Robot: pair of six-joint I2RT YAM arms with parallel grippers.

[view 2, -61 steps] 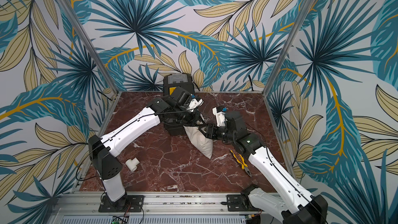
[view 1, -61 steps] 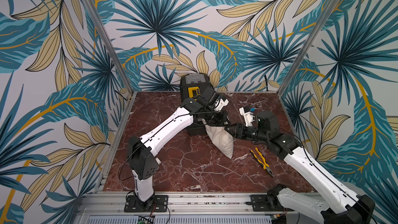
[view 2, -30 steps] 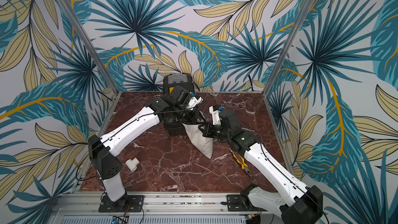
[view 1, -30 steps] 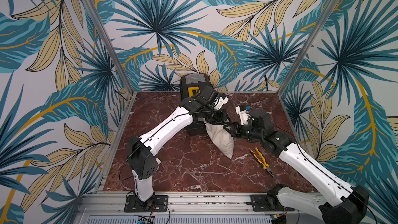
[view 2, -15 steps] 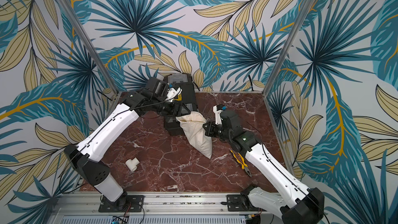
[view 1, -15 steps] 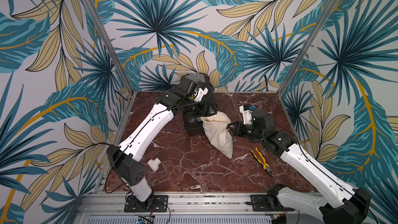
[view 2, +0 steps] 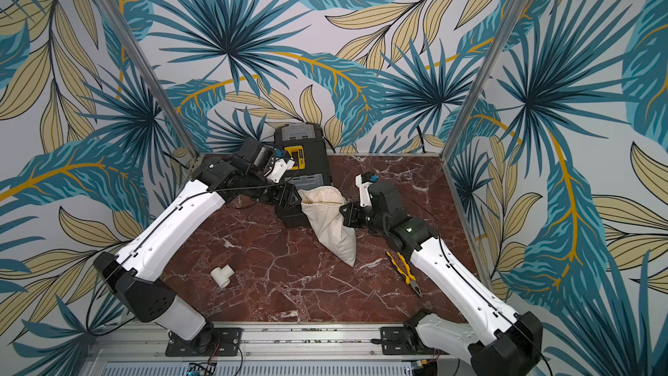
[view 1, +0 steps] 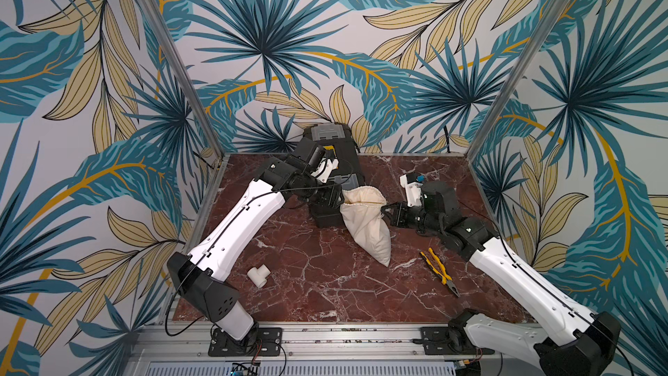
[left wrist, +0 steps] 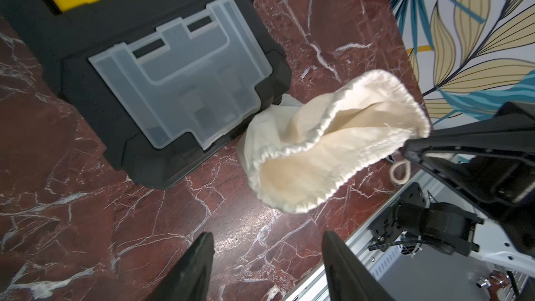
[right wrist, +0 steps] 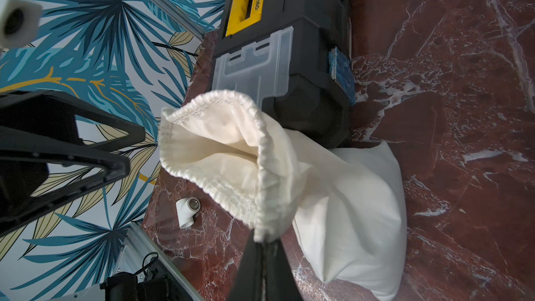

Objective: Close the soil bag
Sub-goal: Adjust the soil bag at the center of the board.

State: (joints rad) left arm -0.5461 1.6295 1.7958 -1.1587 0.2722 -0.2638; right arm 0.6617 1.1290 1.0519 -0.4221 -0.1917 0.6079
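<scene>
The soil bag (view 1: 368, 227) (view 2: 334, 227) is a cream cloth sack leaning on the black toolbox, its gathered mouth (left wrist: 333, 128) gaping. My right gripper (view 1: 386, 210) (right wrist: 265, 243) is shut on the hem at the mouth's right end and holds that end up. A loop of cord (left wrist: 399, 172) hangs beside it. My left gripper (view 1: 334, 195) (left wrist: 267, 244) is open just off the mouth's left end, touching nothing, with only marble between its fingers.
The black toolbox (view 1: 336, 141) (left wrist: 173, 82) with yellow handle stands at the back, against the bag. A white pipe tee (view 1: 259, 274) lies front left. Yellow-handled pliers (view 1: 439, 271) lie by the right arm. The floor is red marble (view 1: 325, 283).
My left gripper let go of the bag's hem, opened, swung back toward the toolbox, then returned beside the mouth's left end. The mouth now gapes wider. The right gripper closed on the hem.
</scene>
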